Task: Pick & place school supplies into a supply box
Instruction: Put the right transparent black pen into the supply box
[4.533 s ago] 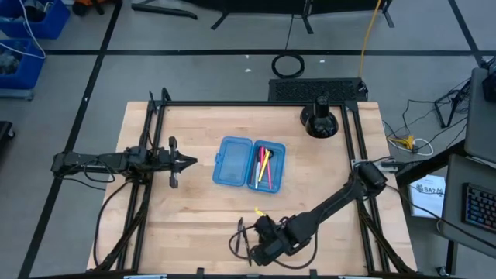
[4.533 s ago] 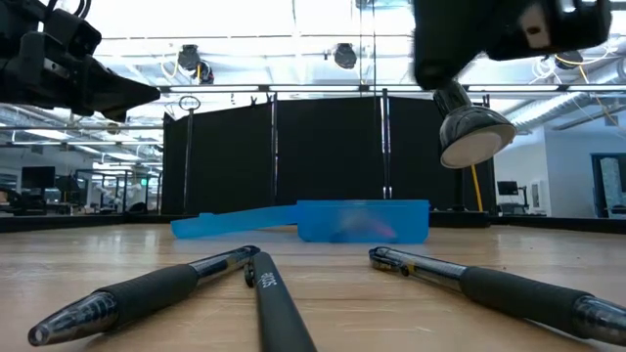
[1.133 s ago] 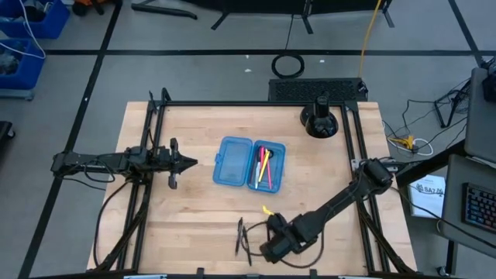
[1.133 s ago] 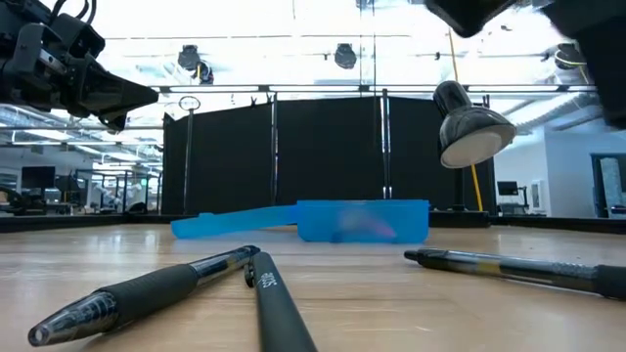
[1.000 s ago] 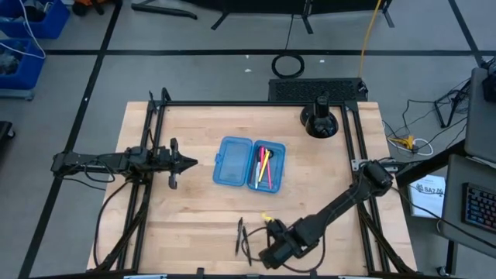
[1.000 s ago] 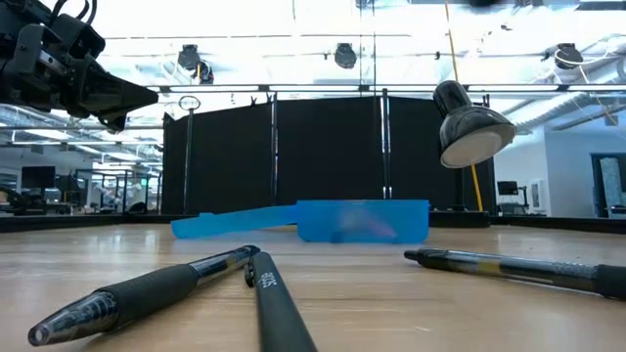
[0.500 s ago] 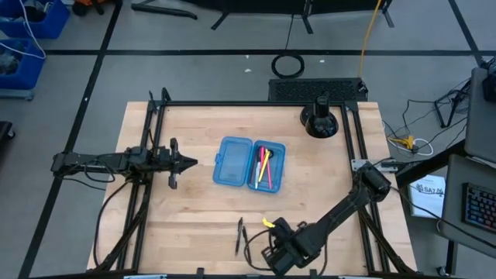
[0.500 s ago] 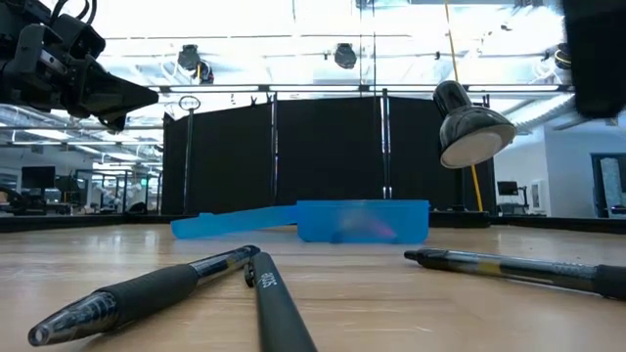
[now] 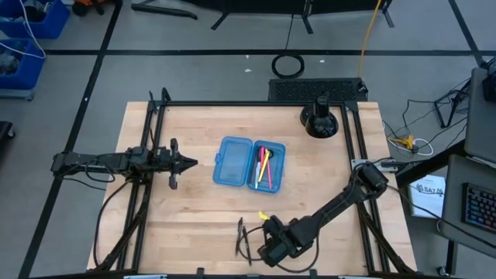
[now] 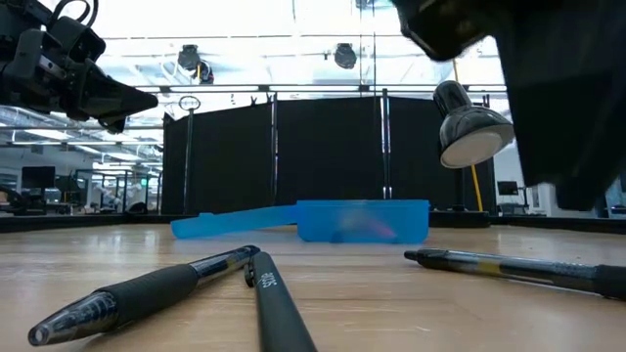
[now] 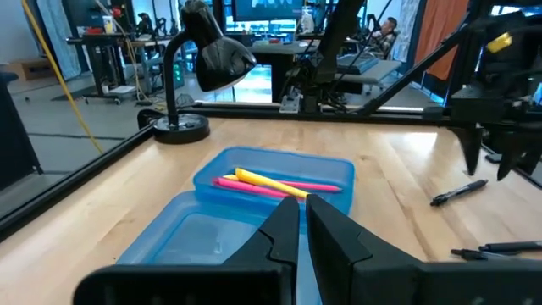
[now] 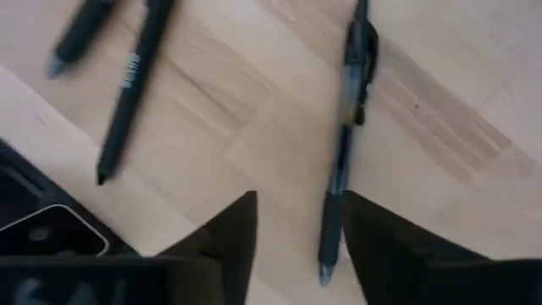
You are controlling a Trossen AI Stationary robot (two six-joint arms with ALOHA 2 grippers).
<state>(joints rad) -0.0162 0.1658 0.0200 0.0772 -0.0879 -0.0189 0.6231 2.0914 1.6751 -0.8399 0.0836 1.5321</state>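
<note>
Right gripper [image 12: 292, 229] hangs spread over your black pen [image 12: 345, 144]; its long axis runs straight ahead between the fingers, so no need to rotate your wrist before closing.

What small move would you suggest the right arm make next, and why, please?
Probably lower the right gripper straight down and close on the black pen. Its fingers are open with the pen lying between them on the table, and nothing is held yet. The blue case already lies open for the drop.
</note>
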